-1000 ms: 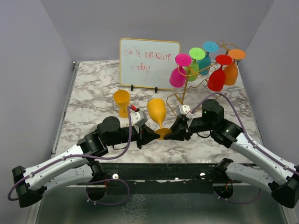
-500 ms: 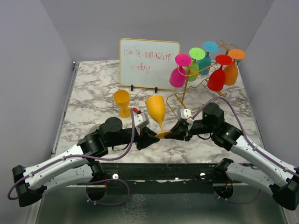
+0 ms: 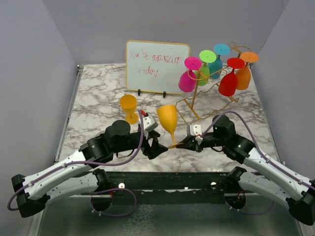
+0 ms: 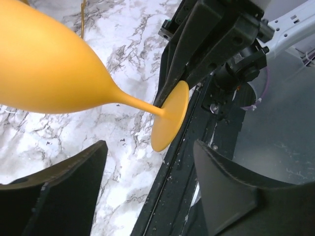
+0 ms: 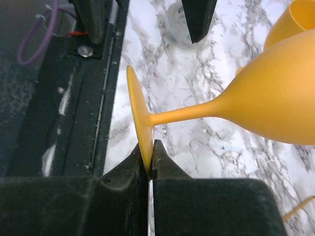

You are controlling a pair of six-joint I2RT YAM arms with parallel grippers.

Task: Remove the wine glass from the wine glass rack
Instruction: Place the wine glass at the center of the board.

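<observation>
right pincer (image 5: 149,152): I am pinching the edge of the foot of the orange wine glass (image 3: 168,117), my fingers pressed together on it.
left pincer (image 3: 156,146): I am holding it spread wide beside the glass's foot, touching nothing.
wine glass: it is tilting bowl-up over the table (image 3: 98,98), between my two arms, apart from the rack.
wine glass rack (image 3: 193,98): it is standing at the back right, carrying other coloured glasses upside down.
yellow glass (image 3: 128,105): it is standing upright near the whiteboard (image 3: 157,66).
</observation>
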